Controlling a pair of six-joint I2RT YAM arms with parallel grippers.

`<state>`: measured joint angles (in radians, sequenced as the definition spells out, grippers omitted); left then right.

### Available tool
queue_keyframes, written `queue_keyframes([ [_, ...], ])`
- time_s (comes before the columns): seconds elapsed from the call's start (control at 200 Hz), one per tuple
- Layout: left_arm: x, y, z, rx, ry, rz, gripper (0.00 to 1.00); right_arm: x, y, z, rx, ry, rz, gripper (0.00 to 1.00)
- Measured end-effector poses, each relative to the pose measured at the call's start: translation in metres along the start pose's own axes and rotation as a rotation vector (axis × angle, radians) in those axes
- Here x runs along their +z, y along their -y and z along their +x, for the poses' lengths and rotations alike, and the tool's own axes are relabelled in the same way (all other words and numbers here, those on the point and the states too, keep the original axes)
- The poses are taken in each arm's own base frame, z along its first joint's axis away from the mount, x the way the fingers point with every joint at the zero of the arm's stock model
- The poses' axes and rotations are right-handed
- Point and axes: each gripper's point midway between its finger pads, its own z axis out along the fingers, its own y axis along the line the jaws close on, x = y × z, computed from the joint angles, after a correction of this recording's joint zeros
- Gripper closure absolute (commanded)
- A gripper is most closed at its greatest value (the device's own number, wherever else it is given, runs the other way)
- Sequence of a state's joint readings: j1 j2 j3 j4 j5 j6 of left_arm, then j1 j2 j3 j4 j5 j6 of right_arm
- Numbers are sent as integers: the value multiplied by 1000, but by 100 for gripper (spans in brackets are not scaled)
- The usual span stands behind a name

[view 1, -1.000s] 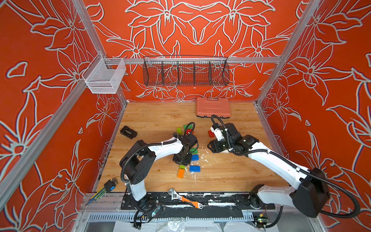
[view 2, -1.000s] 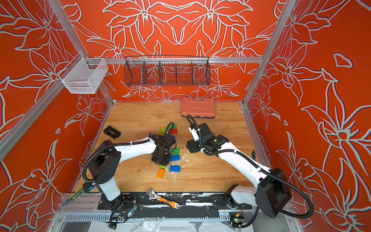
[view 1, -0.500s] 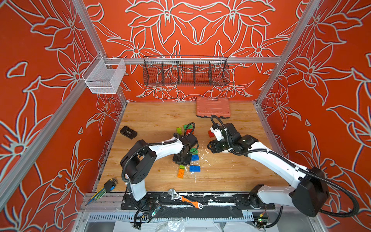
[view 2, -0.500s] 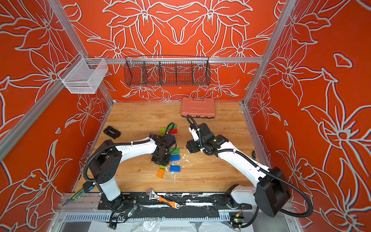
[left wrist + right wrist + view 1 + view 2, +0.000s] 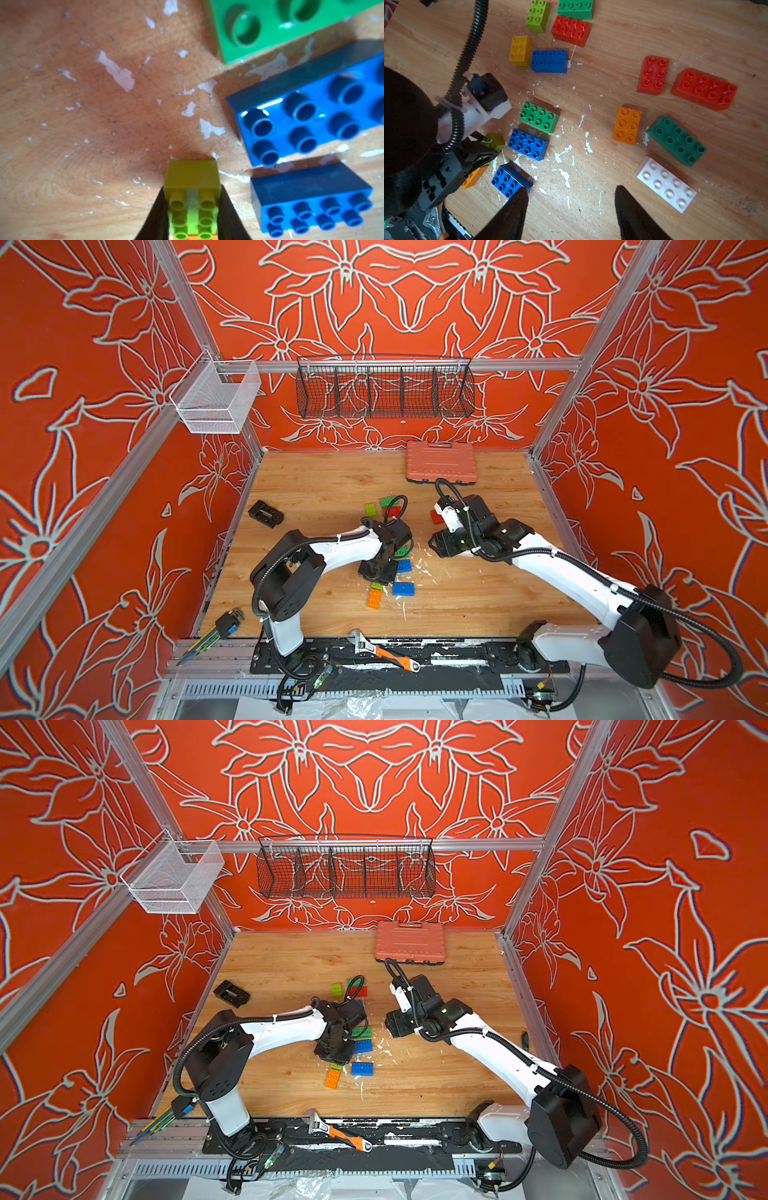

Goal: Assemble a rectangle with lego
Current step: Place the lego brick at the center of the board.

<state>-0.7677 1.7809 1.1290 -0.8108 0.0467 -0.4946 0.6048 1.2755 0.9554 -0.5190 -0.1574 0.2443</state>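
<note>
My left gripper (image 5: 192, 188) is shut on a lime brick (image 5: 192, 199), low over the wood; both top views show this gripper (image 5: 376, 572) at the table's middle. An orange brick (image 5: 375, 598) lies right by the lime one. Two blue bricks (image 5: 307, 122) (image 5: 311, 199) and a green brick (image 5: 270, 27) lie next to them. My right gripper (image 5: 571, 191) stands open over bare wood, nothing between its fingers. Around it in the right wrist view lie a white brick (image 5: 665, 184), a dark green brick (image 5: 677, 140), an orange brick (image 5: 627, 125) and red bricks (image 5: 704, 89).
A salmon-pink case (image 5: 440, 460) lies at the back. A small black block (image 5: 266, 513) sits at the left, hex keys (image 5: 220, 628) at the front left corner, a wrench (image 5: 382, 653) on the front rail. Wire baskets (image 5: 384, 389) hang on the back wall.
</note>
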Motion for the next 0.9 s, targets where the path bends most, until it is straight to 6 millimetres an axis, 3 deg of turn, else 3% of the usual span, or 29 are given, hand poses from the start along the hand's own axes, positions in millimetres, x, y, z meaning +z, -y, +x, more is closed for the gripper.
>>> queue_keyframes([
  [0.901,1,1,1,9,0,-3,89,2,-2,2,-5,-9,-1,31],
])
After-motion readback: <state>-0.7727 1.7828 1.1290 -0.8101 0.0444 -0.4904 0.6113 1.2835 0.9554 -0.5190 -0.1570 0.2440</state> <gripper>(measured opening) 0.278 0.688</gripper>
